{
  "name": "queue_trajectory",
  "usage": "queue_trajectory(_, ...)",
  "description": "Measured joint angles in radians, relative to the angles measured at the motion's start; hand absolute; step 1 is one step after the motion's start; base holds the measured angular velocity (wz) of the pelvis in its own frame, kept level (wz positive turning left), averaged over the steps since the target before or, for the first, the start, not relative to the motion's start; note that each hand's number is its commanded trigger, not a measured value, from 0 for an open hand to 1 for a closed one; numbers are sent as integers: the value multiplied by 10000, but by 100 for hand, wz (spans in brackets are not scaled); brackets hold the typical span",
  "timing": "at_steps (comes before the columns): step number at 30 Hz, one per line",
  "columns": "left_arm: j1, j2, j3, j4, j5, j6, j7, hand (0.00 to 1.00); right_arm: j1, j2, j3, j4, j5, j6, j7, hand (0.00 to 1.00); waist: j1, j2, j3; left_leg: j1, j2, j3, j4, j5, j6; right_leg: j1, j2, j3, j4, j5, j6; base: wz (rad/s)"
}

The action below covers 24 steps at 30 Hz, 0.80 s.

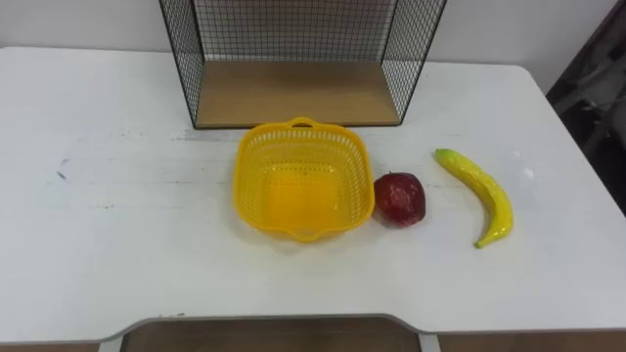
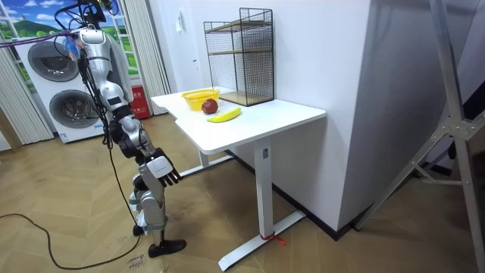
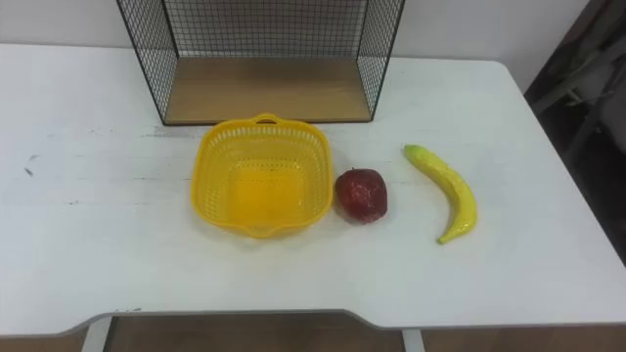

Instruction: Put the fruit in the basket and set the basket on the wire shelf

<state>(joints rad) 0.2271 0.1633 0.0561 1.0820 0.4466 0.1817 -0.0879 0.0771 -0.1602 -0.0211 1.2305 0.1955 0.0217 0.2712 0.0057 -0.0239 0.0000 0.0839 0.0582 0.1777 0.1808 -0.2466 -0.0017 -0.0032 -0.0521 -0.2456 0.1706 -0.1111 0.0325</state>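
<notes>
An empty yellow mesh basket (image 1: 357, 156) stands in the middle of the white table (image 1: 117, 235). A dark red apple (image 1: 399, 198) lies just off its right rim. Further right, apart from the apple, lies a yellow banana (image 1: 484, 193) with its green tip pointing away from me. Behind the basket stands the black wire shelf (image 1: 293, 93) with a wooden floor and nothing on it. In the room view I stand at the table's long front side, a step back from it. My right hand (image 2: 163, 168) hangs low beside my thigh with its fingers straight and nothing in it.
The shelf (image 2: 242, 57) has an upper wooden level as well and stands against the white wall. The table's front edge (image 1: 293, 321) is well clear of the basket. Two washing machines (image 2: 57, 83) stand behind me on the wooden floor.
</notes>
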Motion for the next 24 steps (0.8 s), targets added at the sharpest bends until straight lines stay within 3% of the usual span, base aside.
queue_trajectory(24, -19, -17, -6, 3, 51, -109, 1, 0, 49, 101, 7, 139, 633, -70, -445, 0, -33, -23, 12, 90, 4, -52, -7, -8, -10, 65, 34, 174, -5, -10, 1, 0)
